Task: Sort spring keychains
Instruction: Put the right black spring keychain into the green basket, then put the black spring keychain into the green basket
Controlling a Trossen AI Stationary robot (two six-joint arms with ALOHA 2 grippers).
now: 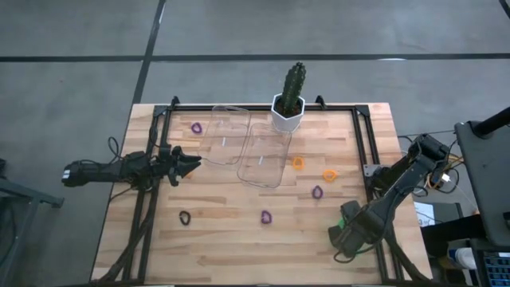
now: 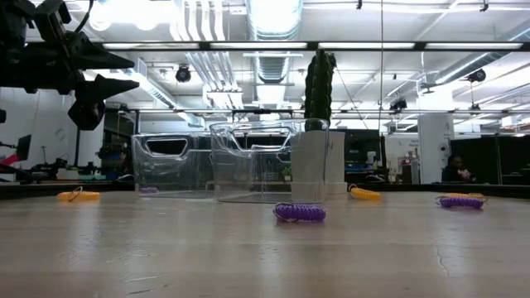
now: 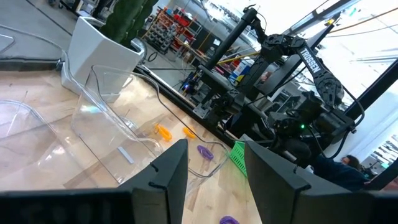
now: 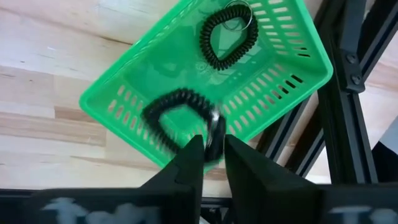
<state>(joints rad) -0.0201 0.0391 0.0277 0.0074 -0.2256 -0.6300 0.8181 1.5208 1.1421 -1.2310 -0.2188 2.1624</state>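
Grey concrete floor (image 1: 80, 48); ceiling strip lights (image 2: 273, 12) and ducts overhead.

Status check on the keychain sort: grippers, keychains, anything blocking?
Right gripper over green basket, black keychain dropping from parted fingers; another black one already inside. Left gripper open, waiting beside clear bins. Nothing blocking.
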